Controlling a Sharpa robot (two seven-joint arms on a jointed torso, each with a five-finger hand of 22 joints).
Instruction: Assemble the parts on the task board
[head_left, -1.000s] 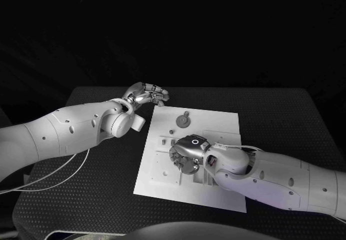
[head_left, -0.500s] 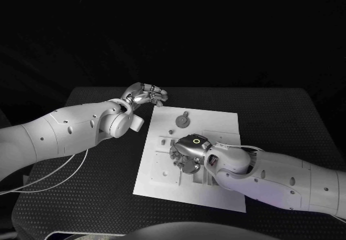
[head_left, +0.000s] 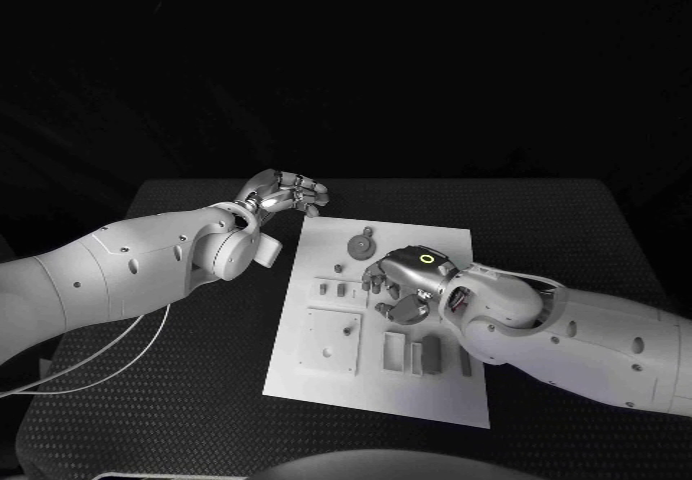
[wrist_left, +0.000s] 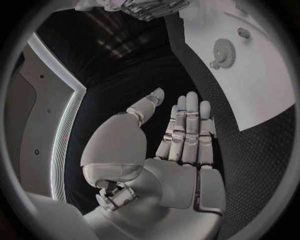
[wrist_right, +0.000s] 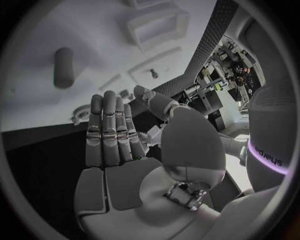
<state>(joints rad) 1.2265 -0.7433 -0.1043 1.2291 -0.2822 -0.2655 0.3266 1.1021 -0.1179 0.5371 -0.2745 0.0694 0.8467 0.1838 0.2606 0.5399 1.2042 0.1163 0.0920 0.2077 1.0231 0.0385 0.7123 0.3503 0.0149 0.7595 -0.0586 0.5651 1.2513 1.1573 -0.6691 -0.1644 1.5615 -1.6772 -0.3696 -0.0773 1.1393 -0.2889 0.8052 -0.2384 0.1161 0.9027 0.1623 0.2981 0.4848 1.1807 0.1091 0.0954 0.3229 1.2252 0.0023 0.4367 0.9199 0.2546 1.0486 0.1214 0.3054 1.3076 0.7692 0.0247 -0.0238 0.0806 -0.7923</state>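
Observation:
The white task board (head_left: 378, 392) lies in the middle of the black table. A round gear (head_left: 364, 242) sits near its far edge, and small pieces (head_left: 335, 290) lie left of centre. A square block (head_left: 332, 340) and upright bars (head_left: 411, 353) stand on the near half. My right hand (head_left: 404, 285) hovers over the board's middle, fingers straight and palm bare (wrist_right: 115, 145). My left hand (head_left: 289, 190) is off the board's far left corner, holding nothing, its fingers stretched out (wrist_left: 184, 135). The gear (wrist_left: 223, 50) also shows in the left wrist view.
Black table (head_left: 188, 400) surrounds the board on all sides. A white cable (head_left: 101, 365) hangs under my left arm. In the right wrist view the board carries a square recess (wrist_right: 156, 27) and a dark cylinder (wrist_right: 64, 67).
My right hand has moved a little to the right over the board's middle, uncovering more of the square block and the bars. The left hand has stayed in place.

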